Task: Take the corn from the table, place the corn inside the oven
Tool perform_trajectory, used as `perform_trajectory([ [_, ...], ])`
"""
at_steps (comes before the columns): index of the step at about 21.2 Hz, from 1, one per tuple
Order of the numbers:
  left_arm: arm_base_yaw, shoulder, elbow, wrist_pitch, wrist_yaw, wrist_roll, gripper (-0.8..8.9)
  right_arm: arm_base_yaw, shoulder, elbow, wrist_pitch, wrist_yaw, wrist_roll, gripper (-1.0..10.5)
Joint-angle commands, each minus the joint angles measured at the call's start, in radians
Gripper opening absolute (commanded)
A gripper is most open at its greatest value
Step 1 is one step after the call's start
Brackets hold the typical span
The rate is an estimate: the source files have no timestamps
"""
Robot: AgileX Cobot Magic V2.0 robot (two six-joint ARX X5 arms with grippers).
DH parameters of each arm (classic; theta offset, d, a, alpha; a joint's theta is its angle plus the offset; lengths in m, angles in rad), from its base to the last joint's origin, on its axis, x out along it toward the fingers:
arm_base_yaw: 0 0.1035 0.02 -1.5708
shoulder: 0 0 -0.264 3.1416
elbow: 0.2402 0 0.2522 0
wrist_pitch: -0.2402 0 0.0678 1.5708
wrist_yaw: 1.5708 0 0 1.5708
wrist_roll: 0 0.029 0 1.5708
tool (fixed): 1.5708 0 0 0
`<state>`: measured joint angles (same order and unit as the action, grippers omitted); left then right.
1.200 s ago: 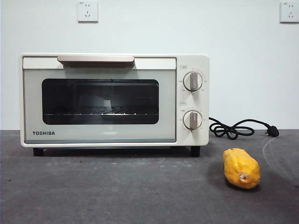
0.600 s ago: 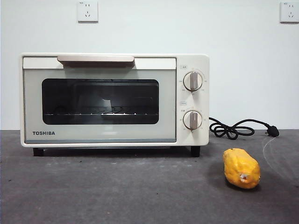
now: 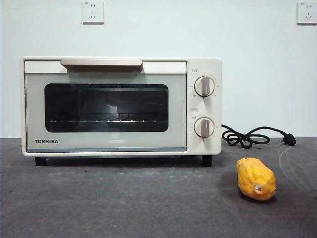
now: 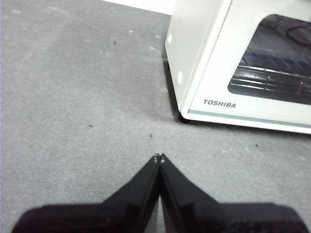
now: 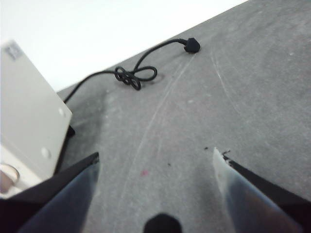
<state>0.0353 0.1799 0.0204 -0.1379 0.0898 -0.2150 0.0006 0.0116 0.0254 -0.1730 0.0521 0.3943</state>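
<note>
Dark grey and faintly mottled, the counter (image 3: 124, 203) runs the full width of the front view and carries everything else. On it stands the oven (image 3: 121, 106), a cream-white TOSHIBA box on black feet, its door shut; the beige bar handle (image 3: 101, 63) lies along the top of the door, and a wire rack shows through the dark glass window (image 3: 106, 107). Two round knobs (image 3: 204, 86) sit one above the other on the panel beside the door.

A black power cord (image 3: 245, 138) lies on the counter beyond the knob side of the oven, bunched in several loops, its plug (image 3: 290, 140) resting at the far end. The right wrist view shows the same cord (image 5: 136, 75) and plug (image 5: 192, 46) past the oven's side wall (image 5: 29, 116).

The corn (image 3: 255, 178) lies on the counter in front of the oven and off to its knob side, clear of the oven's foot, with the pale stub end turned toward the front camera. No arm touches it.

The left end effector (image 4: 159, 158) hangs over bare counter near the oven's corner under the TOSHIBA lettering, jaws pressed together at the tips and holding nothing. The right end effector (image 5: 155, 158) hangs over bare counter beside the oven's knob end, jaws spread wide and empty.
</note>
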Motion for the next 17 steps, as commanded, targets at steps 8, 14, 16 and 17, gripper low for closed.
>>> perform_trajectory([
  [8, -0.003, 0.0, 0.032, 0.056, 0.09, -0.09, -0.04, 0.0, -0.002, 0.006, 0.219, -0.001, 0.042, 4.0],
  [14, -0.003, 0.043, 0.143, 0.049, 0.227, -0.099, -0.05, 0.0, 0.006, 0.083, 0.203, -0.037, 0.077, 3.1],
  [16, -0.003, 0.074, 0.185, 0.049, 0.227, -0.099, -0.05, 0.0, 0.012, 0.095, 0.202, -0.033, 0.077, 3.1],
  [17, -0.003, 0.09, 0.204, 0.05, 0.227, -0.099, -0.05, 0.0, 0.014, 0.097, 0.201, -0.024, 0.077, 3.1],
])
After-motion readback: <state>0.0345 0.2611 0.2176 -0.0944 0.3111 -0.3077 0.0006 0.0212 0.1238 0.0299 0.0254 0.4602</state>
